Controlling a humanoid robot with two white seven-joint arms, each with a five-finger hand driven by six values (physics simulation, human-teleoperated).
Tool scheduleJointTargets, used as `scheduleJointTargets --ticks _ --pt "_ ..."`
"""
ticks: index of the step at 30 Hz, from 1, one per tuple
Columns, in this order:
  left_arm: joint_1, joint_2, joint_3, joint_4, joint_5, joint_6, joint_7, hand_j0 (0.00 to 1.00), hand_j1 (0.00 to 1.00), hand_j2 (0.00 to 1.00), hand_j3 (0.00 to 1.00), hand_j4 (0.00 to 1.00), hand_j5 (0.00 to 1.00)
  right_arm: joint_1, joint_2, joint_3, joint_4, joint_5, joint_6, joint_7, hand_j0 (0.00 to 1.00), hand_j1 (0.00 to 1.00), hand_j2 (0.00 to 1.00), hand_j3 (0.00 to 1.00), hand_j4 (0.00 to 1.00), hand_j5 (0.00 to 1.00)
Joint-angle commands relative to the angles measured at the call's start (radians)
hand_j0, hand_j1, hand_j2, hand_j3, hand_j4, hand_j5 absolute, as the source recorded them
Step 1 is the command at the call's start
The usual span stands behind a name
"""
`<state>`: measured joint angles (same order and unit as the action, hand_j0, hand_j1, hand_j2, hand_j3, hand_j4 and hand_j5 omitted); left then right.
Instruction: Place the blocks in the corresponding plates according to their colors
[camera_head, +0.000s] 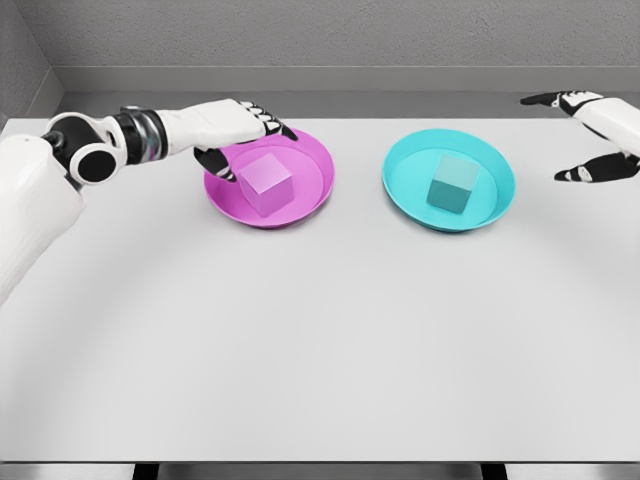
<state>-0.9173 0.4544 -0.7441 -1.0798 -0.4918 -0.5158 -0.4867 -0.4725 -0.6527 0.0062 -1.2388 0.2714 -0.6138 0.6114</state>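
A magenta block (265, 182) sits inside the magenta plate (312, 192) at the table's back left. A teal block (453, 184) lies in the teal plate (497, 190) at the back right. My left hand (247, 138) hovers over the magenta plate's rear-left rim, just above and left of the magenta block, fingers spread and holding nothing. My right hand (588, 135) is at the far right edge, beyond the teal plate, fingers spread wide and empty.
The white table (320, 340) stretches wide in front of both plates. A grey wall runs behind the table's far edge.
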Motion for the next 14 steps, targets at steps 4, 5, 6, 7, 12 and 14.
scheduleJointTargets --ticks 4,5,6,7,12,14 --pt "0.044 0.251 0.005 -0.054 0.305 -0.095 0.0 1.0 1.0 1.0 1.0 1.0 1.0 0.0 -0.007 -0.02 0.024 -0.008 0.003 0.0 1.0 1.0 1.0 1.0 1.0 1.0" --pt "0.084 0.348 0.008 -0.107 0.372 -0.095 0.0 1.0 1.0 1.0 1.0 1.0 1.0 0.002 -0.01 -0.026 0.025 -0.008 0.003 0.0 1.0 1.0 1.0 1.0 1.0 1.0" --pt "0.126 0.418 0.008 -0.152 0.407 -0.095 0.0 1.0 1.0 1.0 1.0 1.0 1.0 0.002 -0.012 -0.032 0.024 -0.008 0.003 0.0 0.99 0.99 0.99 0.99 0.99 0.99" --pt "0.146 0.444 0.011 -0.161 0.418 -0.095 0.002 1.0 1.0 1.0 1.0 1.0 1.0 0.003 -0.013 -0.032 0.025 -0.006 0.003 0.0 0.99 0.99 0.99 0.99 0.99 0.99" --pt "0.314 0.504 0.146 -0.158 0.423 -0.095 0.003 1.0 1.0 1.0 1.0 1.0 1.0 0.026 -0.064 -0.034 0.03 -0.008 0.003 0.0 1.0 1.0 1.0 1.0 1.0 1.0" --pt "0.318 0.495 0.144 -0.16 0.421 -0.095 0.003 1.0 1.0 1.0 1.0 1.0 1.0 0.051 -0.064 -0.035 0.032 -0.006 0.003 0.0 1.0 1.0 1.0 1.0 1.0 1.0"
